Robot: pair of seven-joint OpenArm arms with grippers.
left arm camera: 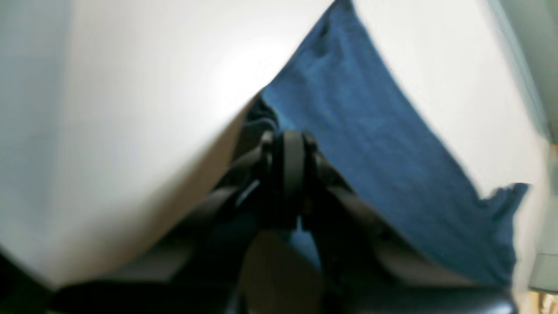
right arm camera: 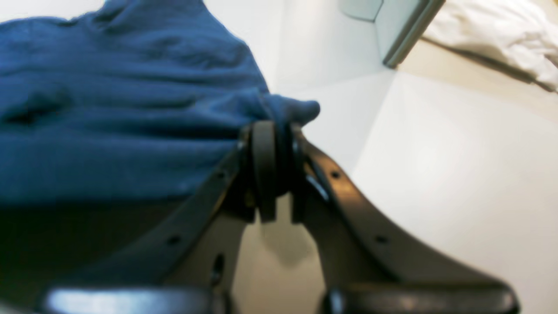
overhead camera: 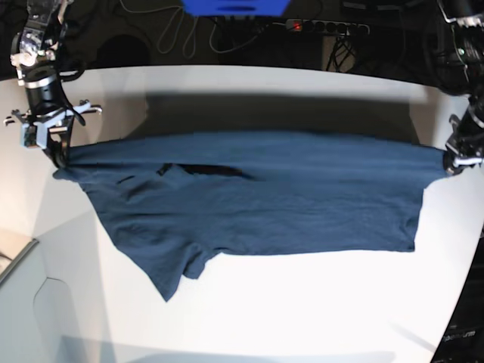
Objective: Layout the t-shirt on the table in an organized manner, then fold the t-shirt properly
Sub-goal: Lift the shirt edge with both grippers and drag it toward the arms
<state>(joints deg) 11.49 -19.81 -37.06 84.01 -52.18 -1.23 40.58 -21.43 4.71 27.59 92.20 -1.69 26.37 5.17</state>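
- The t-shirt hangs stretched between the two arms above the middle of the table, its upper edge pulled into a nearly straight line across the base view and its lower part drooping toward the white surface.
- A sleeve dangles as a point below the rest, on the base view's left half; a dark slit near the top edge looks like the neck opening, though its shape is not clear.
- The right gripper is clenched on one corner of the t-shirt; a small tuft of blue cloth pokes out past its fingertips in the right wrist view.
- The left gripper is likewise clamped on the opposite corner of the t-shirt; the left wrist view is blurred, yet the fabric runs straight out from between the closed fingers.
- The cloth throws a broad shadow on the table behind it.
- Beyond the far table edge lie cables, a power strip and a blue object at the top border.
- In the right wrist view a grey-green panel and a crumpled white cloth sit off the table.
- Nothing stands on the table under the shirt.
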